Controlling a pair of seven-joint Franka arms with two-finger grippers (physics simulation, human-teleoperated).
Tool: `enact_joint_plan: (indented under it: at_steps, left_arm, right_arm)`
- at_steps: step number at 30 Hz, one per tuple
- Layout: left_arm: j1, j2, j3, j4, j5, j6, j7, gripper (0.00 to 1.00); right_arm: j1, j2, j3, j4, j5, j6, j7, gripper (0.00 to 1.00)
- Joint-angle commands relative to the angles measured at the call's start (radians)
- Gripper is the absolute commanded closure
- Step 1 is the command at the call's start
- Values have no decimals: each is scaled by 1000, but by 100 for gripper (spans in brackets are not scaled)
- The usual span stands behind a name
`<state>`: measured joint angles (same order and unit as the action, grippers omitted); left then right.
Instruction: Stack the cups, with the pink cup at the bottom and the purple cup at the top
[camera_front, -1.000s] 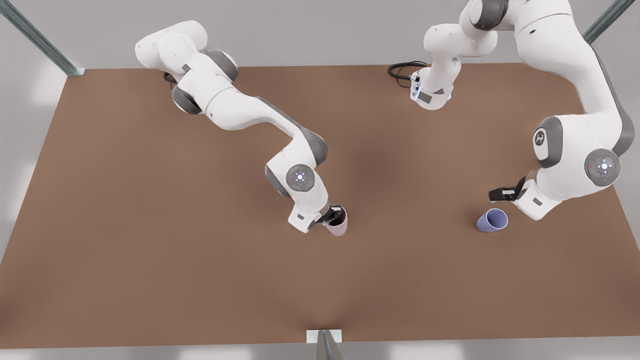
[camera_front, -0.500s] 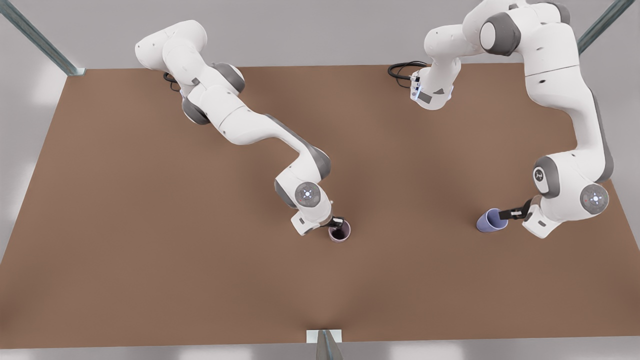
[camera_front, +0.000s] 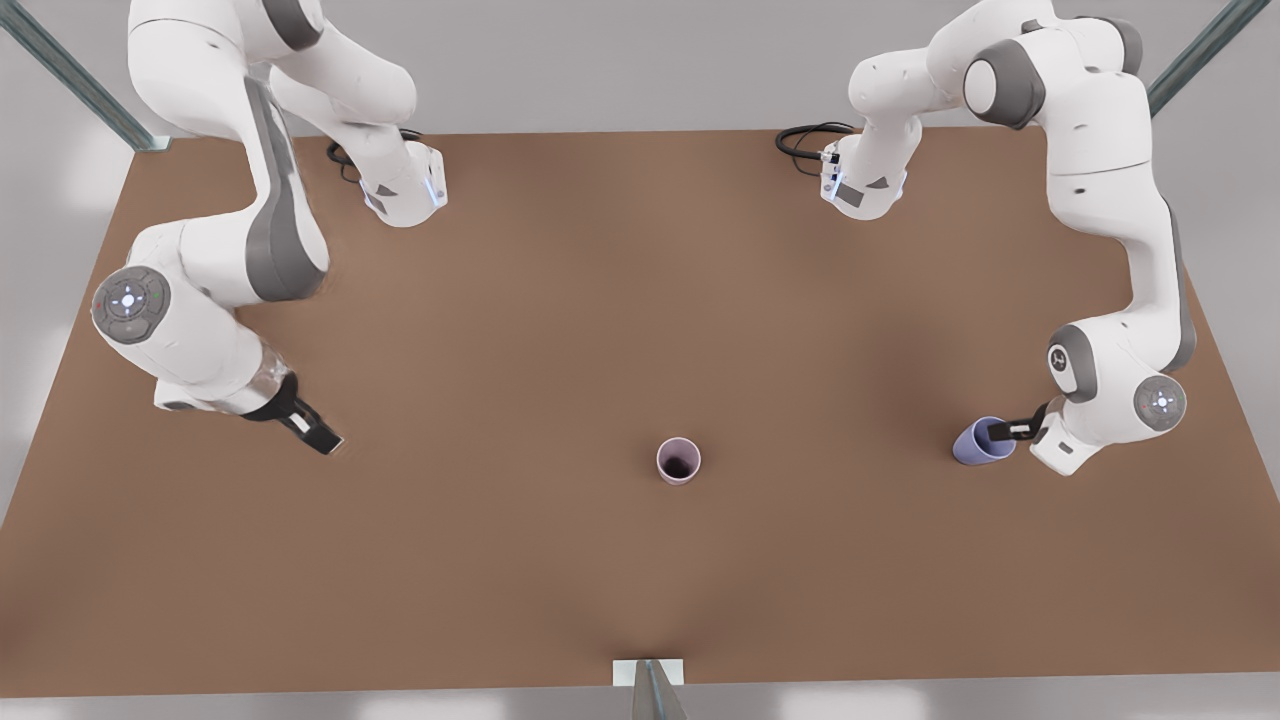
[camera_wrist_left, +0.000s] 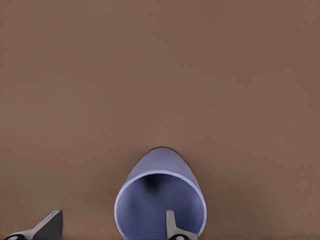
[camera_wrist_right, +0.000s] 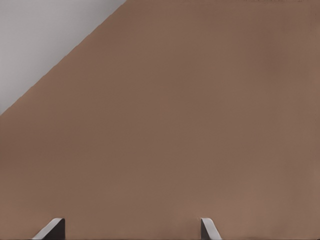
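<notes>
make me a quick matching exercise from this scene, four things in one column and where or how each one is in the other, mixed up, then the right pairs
Things:
1. pink cup
2. purple cup
3. left gripper
4. right gripper

States:
A. standing upright on the table, at the front view's right
B. open over bare table at the front view's left, away from both cups
C. standing upright near the table's middle, nothing touching it
D. open at a cup's mouth, one finger inside the rim

Pairs: 1-C, 2-A, 3-D, 4-B
</notes>
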<state>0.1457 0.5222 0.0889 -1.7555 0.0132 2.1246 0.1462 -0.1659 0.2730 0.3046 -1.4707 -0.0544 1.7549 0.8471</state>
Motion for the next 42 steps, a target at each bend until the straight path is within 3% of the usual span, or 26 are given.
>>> enact_joint_plan:
  at_steps: [1,3,6,7,9,10,12,16,19,21,27,32,34,36,42]
  left_arm:
    - [6,1,0,-7,4,18,38,0]
    - [8,13,0,-13,4,20,38,0]
    - [8,25,0,-12,2,34,26,0]
    - [8,30,0,-13,2,49,26,8]
    - [8,33,0,-13,1,51,21,50]
    - [8,33,0,-13,-6,51,7,62]
    - [8,32,-2,-13,-18,51,-14,71]
    - [8,32,-2,-24,-59,52,-19,75]
    - [8,32,-3,-24,-61,51,-19,77]
    - [8,32,-5,-22,-59,51,-17,79]
    - [-86,-47,-12,7,-59,6,-34,79]
    - [-417,-171,-12,37,-53,-150,-474,79]
    - [-528,-143,-12,114,-56,-239,-640,79]
    - [-567,-56,-12,310,-61,-410,-755,79]
    - [-715,108,-14,568,-98,-397,-913,79]
  right_arm:
    - [-11,-3,-1,10,11,-123,-710,0]
    - [-37,48,-21,92,22,-124,-933,0]
    - [-44,78,-27,136,-28,-124,-1514,0]
    - [-38,78,-27,139,-67,-132,-1519,0]
    - [-35,87,-16,145,-136,-123,-1520,0]
    - [-35,89,-16,145,-134,-123,-1545,0]
    - [-35,94,-16,145,-134,-103,-1600,0]
    - [-34,98,-16,144,-131,-61,-1645,0]
    - [-35,89,-15,148,-125,-222,-838,0]
    - [-38,81,-15,152,-79,-227,-665,0]
    - [-47,81,-24,150,-22,-218,-666,0]
    - [-47,57,-24,121,-45,-200,-674,0]
    - [-46,28,-24,84,-45,-196,-674,0]
    - [-46,31,-22,84,-45,-196,-674,0]
    - [-47,38,-24,90,-45,-195,-674,0]
